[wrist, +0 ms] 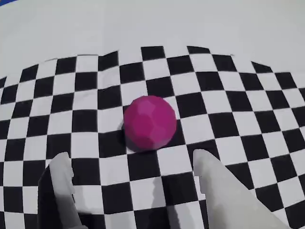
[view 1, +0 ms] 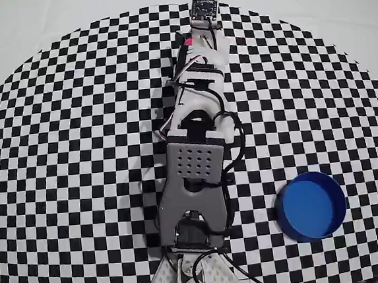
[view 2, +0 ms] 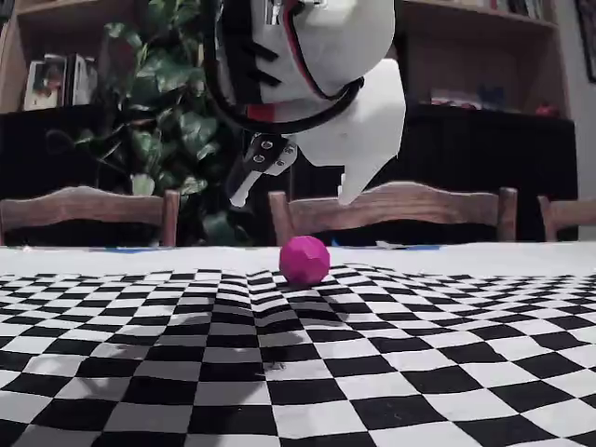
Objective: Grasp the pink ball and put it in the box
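One pink ball [wrist: 150,123] on checkered mat [wrist: 238,124], near far edge, free of gripper [wrist: 133,164]. Jaws spread wide, empty, hanging above & just short of ball per fixed view. Prob. light, hard, faceted, apt to roll; pinch across widest part. Box [view 1: 311,205] well apart, empty.

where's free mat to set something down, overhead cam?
In the overhead view, the whole stretch left of the arm is bare checkered mat. So is the upper right, above the box. Crowded: the centre strip under the arm, and its far end, where the open gripper hangs over the pink ball.
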Robot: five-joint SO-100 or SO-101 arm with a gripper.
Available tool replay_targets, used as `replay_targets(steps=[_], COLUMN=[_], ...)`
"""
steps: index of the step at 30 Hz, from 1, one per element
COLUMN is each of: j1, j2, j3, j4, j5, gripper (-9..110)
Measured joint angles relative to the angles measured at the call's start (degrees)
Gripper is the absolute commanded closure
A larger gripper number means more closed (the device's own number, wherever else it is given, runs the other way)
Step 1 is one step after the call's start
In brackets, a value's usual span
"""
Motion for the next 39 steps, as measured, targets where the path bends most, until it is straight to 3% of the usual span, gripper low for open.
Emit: replay_targets(steps=[39], j1=[0.7], j2=[-17.5], j3=[-23.8], j4=[5.0], j5=[0.0], gripper=[72])
